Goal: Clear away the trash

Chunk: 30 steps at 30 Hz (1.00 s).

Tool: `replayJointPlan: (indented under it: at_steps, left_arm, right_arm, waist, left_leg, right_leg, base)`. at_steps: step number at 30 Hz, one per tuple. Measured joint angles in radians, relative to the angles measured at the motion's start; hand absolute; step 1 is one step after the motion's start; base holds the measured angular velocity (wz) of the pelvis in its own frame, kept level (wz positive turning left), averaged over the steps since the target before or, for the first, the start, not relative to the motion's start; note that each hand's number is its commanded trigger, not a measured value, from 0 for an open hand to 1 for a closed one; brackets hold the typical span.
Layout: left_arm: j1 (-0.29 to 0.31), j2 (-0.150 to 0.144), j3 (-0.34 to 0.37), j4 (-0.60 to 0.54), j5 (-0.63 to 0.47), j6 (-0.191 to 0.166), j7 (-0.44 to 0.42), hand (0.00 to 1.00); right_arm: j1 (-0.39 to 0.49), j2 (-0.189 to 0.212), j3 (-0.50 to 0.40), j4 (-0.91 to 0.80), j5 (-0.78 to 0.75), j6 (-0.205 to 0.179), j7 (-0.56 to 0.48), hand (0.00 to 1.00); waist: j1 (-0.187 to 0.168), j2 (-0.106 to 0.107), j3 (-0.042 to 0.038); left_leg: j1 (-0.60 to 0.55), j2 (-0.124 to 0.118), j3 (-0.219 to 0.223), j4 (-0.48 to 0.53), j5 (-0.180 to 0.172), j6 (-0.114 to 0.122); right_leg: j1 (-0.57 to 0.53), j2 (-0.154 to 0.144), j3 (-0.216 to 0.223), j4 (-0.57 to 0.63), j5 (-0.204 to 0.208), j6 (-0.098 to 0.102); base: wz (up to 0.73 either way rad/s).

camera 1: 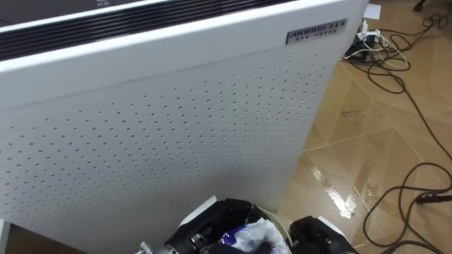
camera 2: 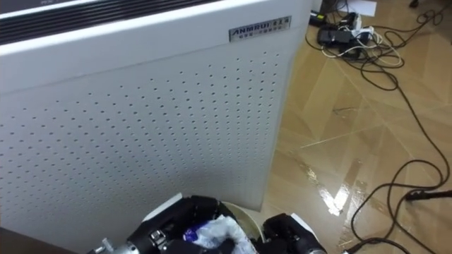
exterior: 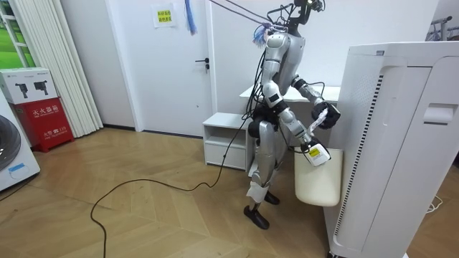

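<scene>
Crumpled white-blue wad (camera 1: 253,235) at bottom edge, L hand (camera 1: 205,236) curled round it, half cropped, above cream bin (exterior: 319,183). R hand (camera 1: 318,238) mostly cut off, can't tell fingers. Perforated white appliance (camera 1: 176,120) fwd.

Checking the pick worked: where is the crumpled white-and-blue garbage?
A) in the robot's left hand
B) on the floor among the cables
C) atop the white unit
A: the left hand curls round the crumpled garbage, low before the perforated white unit.

Lab-like room: fire-extinguisher box (exterior: 39,107), washing machine (exterior: 10,154), tall white air purifier (exterior: 391,143).
</scene>
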Motion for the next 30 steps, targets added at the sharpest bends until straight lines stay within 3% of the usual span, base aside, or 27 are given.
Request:
replayJointPlan:
  at_steps: [10,20,26,28,30]
  left_arm:
    - [-0.005,-0.013,0.002,0.023,0.018,0.000,-0.051,0.00]
    - [-0.019,-0.009,0.003,0.023,0.018,0.000,-0.056,0.00]
    - [-0.012,-0.006,0.003,0.023,0.021,0.000,-0.056,0.00]
    - [0.000,-0.006,0.004,0.023,0.022,0.000,-0.057,0.00]
    - [0.011,-0.007,0.012,0.023,0.022,0.000,-0.057,0.00]
  right_arm:
    - [0.000,0.000,-0.001,0.002,0.017,-0.001,0.022,1.00]
    - [0.000,0.000,0.000,0.002,0.018,-0.002,-0.003,1.00]
    - [0.013,0.002,0.000,0.001,0.028,-0.002,0.004,1.00]
    - [0.031,0.001,0.000,0.001,0.035,-0.004,0.011,1.00]
    - [0.047,0.001,-0.001,0.001,0.047,-0.005,0.014,1.00]
  waist:
    - [-0.007,-0.002,-0.0018]
    - [-0.008,-0.002,-0.0044]
    - [-0.010,-0.008,-0.0166]
    - [-0.014,-0.010,-0.0264]
    - [-0.014,-0.013,-0.0308]
  left_leg:
    - [-0.004,0.003,0.019,0.001,0.001,0.001]
    - [-0.007,0.003,0.021,0.026,0.001,0.001]
    - [0.007,0.003,0.027,0.036,0.001,0.001]
    - [0.023,0.002,0.025,0.033,0.001,0.001]
    - [0.035,0.002,0.027,0.030,0.002,0.000]
  right_leg:
    - [-0.009,-0.001,0.005,0.005,0.000,0.000]
    - [-0.008,-0.004,0.004,0.025,0.001,-0.001]
    - [0.003,-0.005,0.004,0.034,0.003,-0.004]
    - [0.018,-0.006,0.005,0.034,0.002,-0.004]
    - [0.030,-0.005,0.006,0.031,0.002,-0.004]
  base:
    - [-0.01]
    - [0.00]
    - [-0.01]
    - [0.00]
    - [0.00]
